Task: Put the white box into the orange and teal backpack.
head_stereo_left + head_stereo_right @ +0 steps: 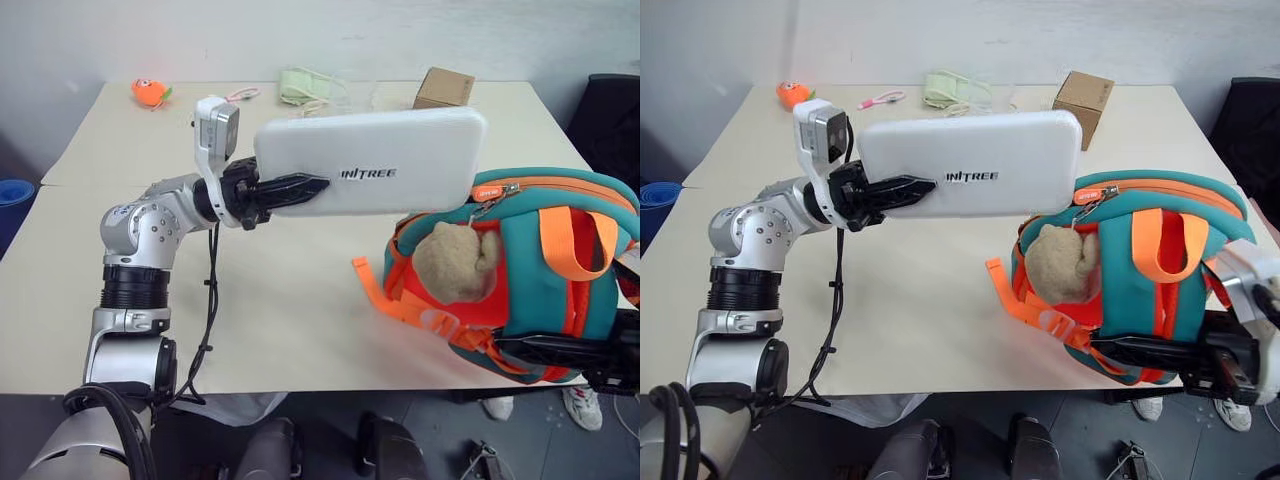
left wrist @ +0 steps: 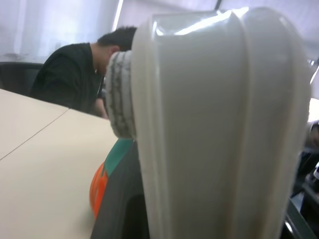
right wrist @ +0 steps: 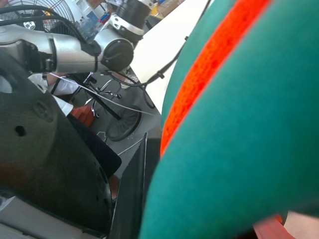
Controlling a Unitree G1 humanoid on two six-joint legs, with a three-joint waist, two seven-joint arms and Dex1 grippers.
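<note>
The left gripper (image 1: 300,190) held the white box (image 1: 385,160) by its near end, its two black fingers clamped on either face of the flat case. The box was carried level above the table (image 1: 290,300), lettering facing the head camera, and its far end reached just over the top edge of the orange and teal backpack (image 1: 540,290). In the left wrist view the box (image 2: 219,124) loomed edge-on between the fingers, with a sliver of the backpack (image 2: 107,174) beyond it and a person in dark clothing (image 2: 75,74) bent over at the far side of the table.

The right gripper (image 1: 1160,358) was closed tight on the lower part of the backpack, black fingers pressed along its bottom edge (what exactly they pinched could not be made out). The backpack stood at the table's near right corner, tipped so that its opening faced the box, and a beige plush toy (image 1: 455,260) sat in that opening, right in the box's path. Orange straps (image 1: 400,300) trailed from it onto the table.

Well apart at the far edge lay an orange toy (image 1: 150,93), a pale green cloth item (image 1: 305,85) and a brown cardboard box (image 1: 445,88).
</note>
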